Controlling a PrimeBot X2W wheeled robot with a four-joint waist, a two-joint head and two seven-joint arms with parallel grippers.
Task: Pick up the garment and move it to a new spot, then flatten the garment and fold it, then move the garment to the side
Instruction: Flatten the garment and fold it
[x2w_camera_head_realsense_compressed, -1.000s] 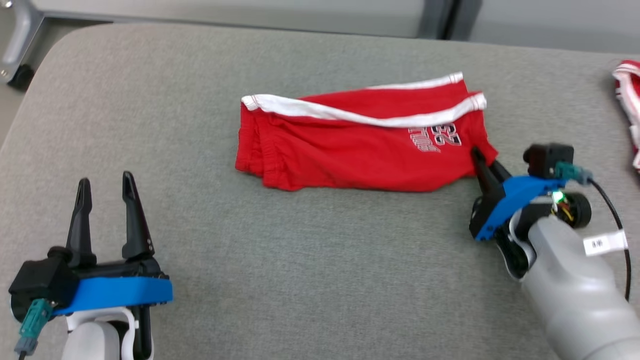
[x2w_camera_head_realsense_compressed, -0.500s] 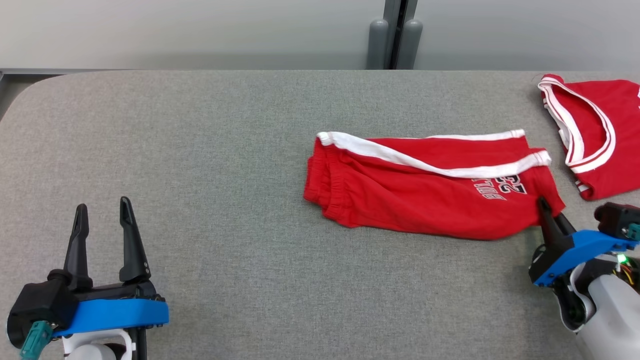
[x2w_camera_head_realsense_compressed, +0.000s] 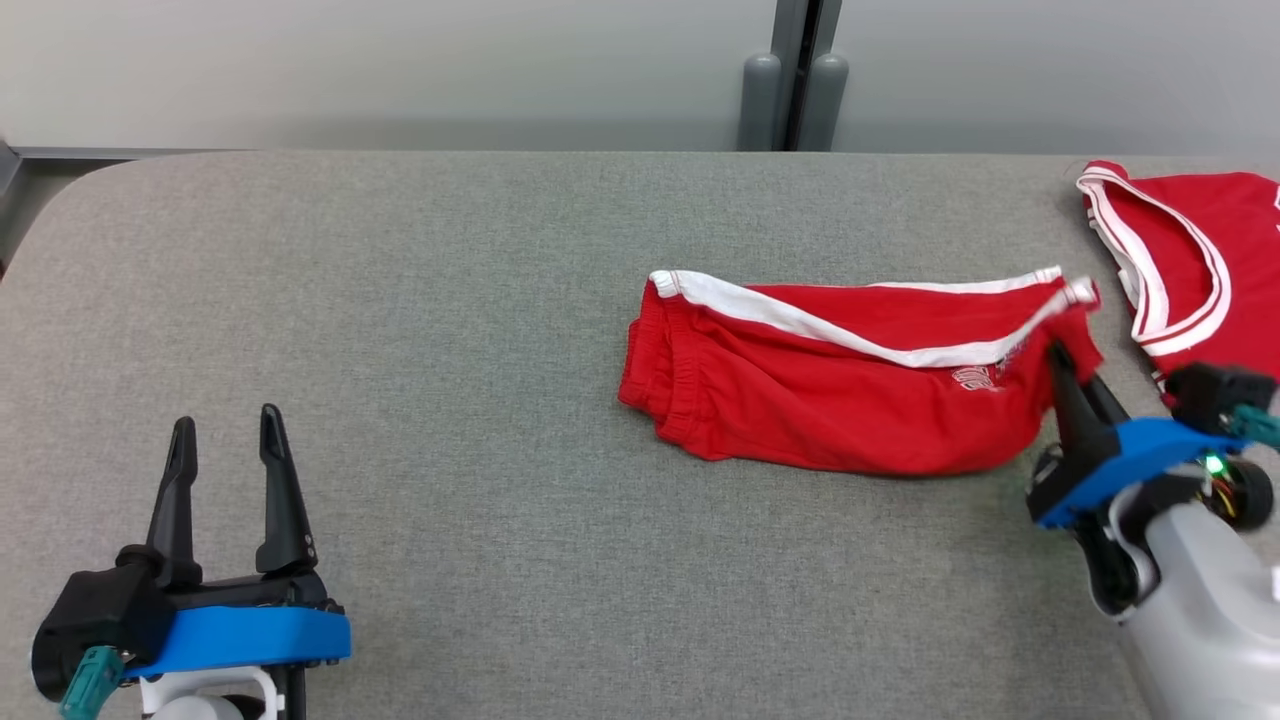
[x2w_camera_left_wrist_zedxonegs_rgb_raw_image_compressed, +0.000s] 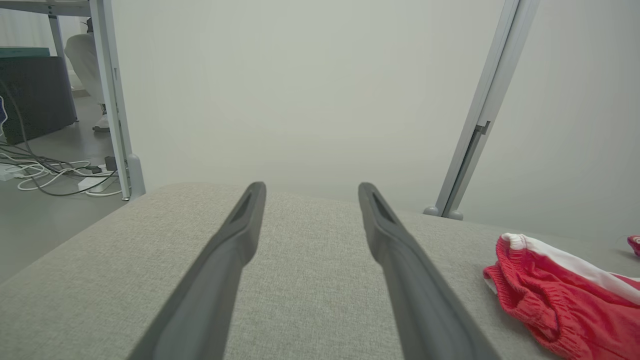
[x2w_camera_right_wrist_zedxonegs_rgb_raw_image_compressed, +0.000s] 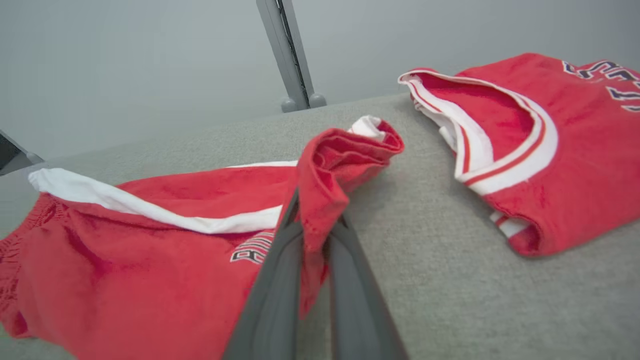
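Open tabletop (x2w_camera_head_realsense_compressed: 400, 300) left of garment (x2w_camera_head_realsense_compressed: 830, 410); jersey (x2w_camera_head_realsense_compressed: 1235, 235) right.

The garment (x2w_camera_head_realsense_compressed: 840, 400) lies on the counter (x2w_camera_head_realsense_compressed: 450, 350), right of the middle, stretched left to right. A jersey (x2w_camera_head_realsense_compressed: 1210, 270) lies just to its right, apart from it. The right end effector (x2w_camera_head_realsense_compressed: 1058, 352) is at the garment's right end, with that corner between its fingers. The left end effector (x2w_camera_head_realsense_compressed: 226, 420) is at the near left, well apart. A post (x2w_camera_head_realsense_compressed: 795, 100) stands behind the counter.

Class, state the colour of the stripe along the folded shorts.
White, the stripe against the red shorts; head view shows it best.
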